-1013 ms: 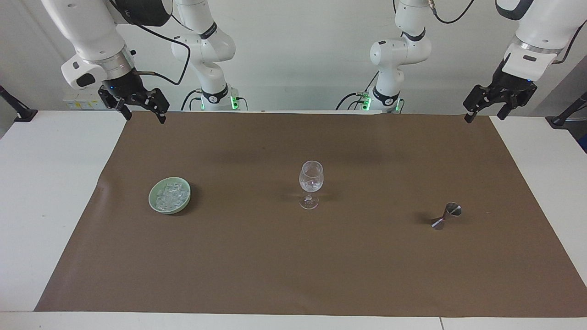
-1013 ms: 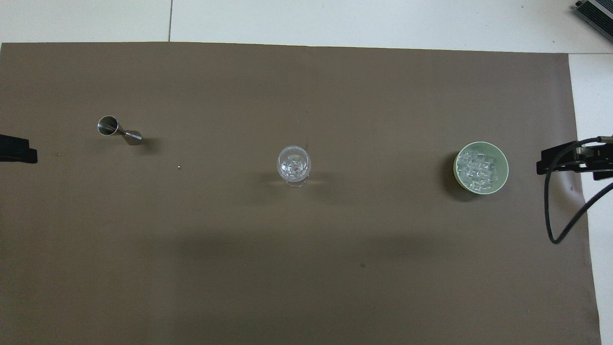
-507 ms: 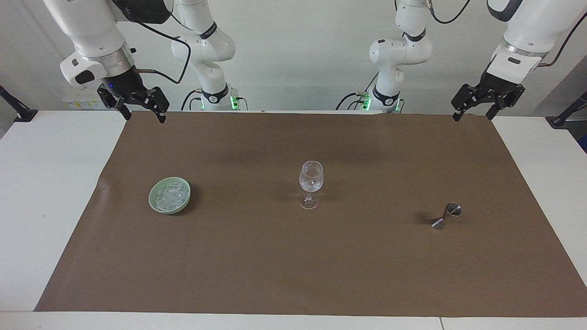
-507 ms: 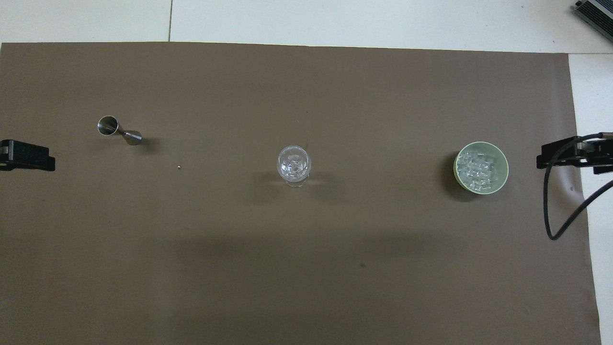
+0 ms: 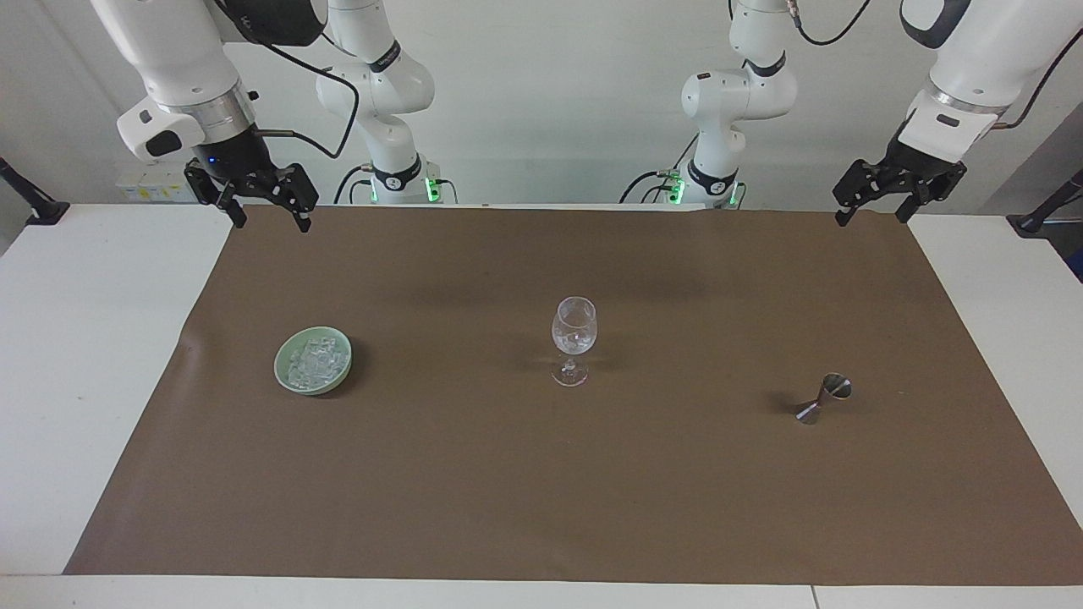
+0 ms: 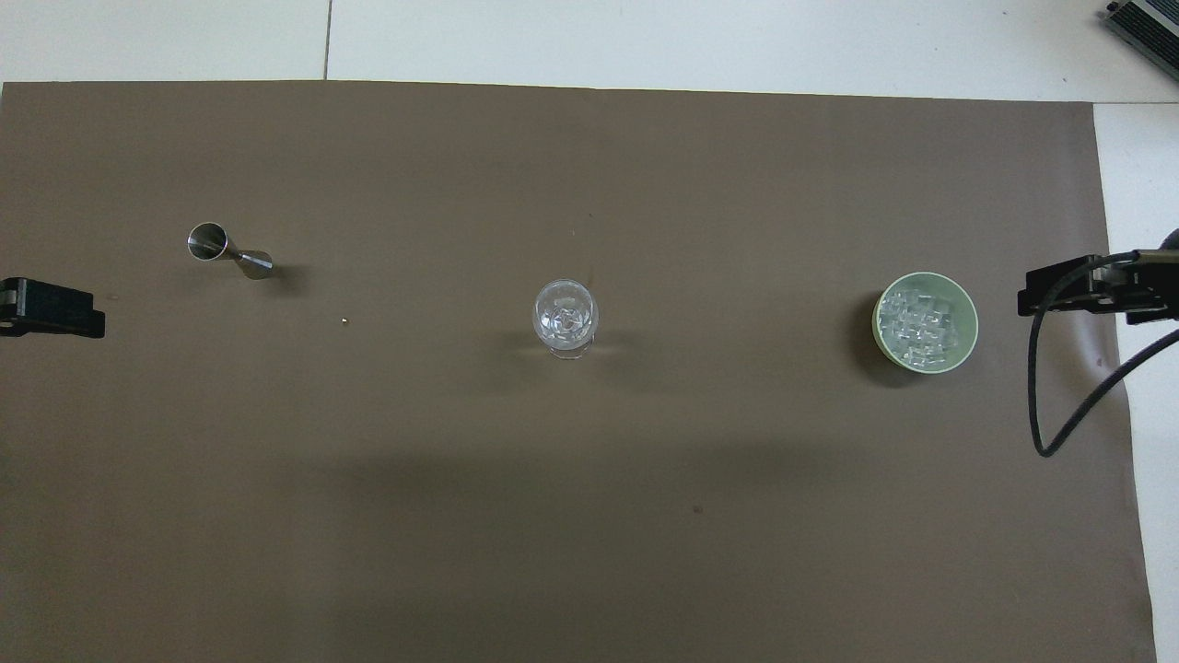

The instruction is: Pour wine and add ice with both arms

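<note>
Covering most of the white table [image 5: 76,355], a brown mat [image 5: 541,491] fills the middle of the facing view from just below the arm bases down to the bottom edge.

Two white arms come down from the top corners of that view. The right arm [image 5: 173,63] enters at upper left, and its right gripper [image 5: 271,222] hangs in the air over the mat's upper left corner, fingers spread apart and holding nothing. The left arm [image 5: 973,59] enters at upper right; its left gripper [image 5: 871,216] hangs over the mat's upper right corner, fingers likewise spread and empty. In the overhead view only dark gripper parts show at the frame's side edges, the left one [image 6: 51,308] at mid left and the right one [image 6: 1087,290] at mid right with a black cable [image 6: 1059,405] looping below it.

A pale green bowl [image 5: 285,376] sits on the mat at centre left of the facing view, toward the right arm's end. The ice [image 5: 315,362] lies heaped inside it as small clear cubes.

A clear stemmed glass [image 5: 574,340] stands upright at the centre of the frame, well apart from the bowl. Glinting clear bits show in its bowl; what they are I cannot tell.

A small steel jigger [image 5: 823,399] stands upright at lower right of centre, toward the left arm's end.
</note>
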Tool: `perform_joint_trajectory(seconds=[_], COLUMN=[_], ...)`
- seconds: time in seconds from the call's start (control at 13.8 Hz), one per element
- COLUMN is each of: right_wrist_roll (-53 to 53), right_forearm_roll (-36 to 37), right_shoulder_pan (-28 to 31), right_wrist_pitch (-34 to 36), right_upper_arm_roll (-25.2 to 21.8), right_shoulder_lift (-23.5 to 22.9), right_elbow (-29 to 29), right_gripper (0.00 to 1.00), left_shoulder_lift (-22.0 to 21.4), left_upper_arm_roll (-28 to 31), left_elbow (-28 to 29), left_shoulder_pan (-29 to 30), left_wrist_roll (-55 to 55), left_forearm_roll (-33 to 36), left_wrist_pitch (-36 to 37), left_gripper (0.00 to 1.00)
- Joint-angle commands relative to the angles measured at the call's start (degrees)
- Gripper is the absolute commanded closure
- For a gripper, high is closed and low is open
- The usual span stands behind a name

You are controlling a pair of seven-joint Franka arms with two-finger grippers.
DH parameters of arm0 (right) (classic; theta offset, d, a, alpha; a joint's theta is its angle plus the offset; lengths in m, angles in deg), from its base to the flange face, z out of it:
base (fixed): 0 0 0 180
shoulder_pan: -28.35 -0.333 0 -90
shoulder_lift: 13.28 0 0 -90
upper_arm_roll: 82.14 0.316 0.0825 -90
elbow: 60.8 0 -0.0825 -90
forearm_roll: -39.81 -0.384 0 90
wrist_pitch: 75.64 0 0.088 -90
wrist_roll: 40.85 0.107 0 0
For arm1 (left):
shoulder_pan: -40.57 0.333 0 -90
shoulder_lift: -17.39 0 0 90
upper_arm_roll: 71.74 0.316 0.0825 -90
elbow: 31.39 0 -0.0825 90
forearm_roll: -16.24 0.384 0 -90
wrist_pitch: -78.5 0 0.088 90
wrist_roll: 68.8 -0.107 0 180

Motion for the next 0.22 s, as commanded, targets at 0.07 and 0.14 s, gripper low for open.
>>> perform_joint_trajectory(seconds=[0.07,0.14], right_wrist_roll=[-0.57,-0.57], right_forearm_roll=[-0.48,-0.48], right_shoulder_pan=[1.03,1.30], right_wrist_pitch=[-1.48,-1.48], right_upper_arm_roll=[-0.76,-0.76], right_shoulder_lift=[0.76,0.85], right_elbow=[1.91,2.00], right_gripper=[0.00,0.00], left_shoulder_lift=[-1.53,-1.53], left_upper_arm_roll=[0.37,0.37], left_elbow=[1.74,1.74], left_shoulder_pan=[-0.35,-0.43], left_wrist_roll=[-0.82,-0.82], left_forearm_roll=[1.08,1.08], left_wrist_pitch=[-0.71,-0.89], left_gripper=[0.00,0.00])
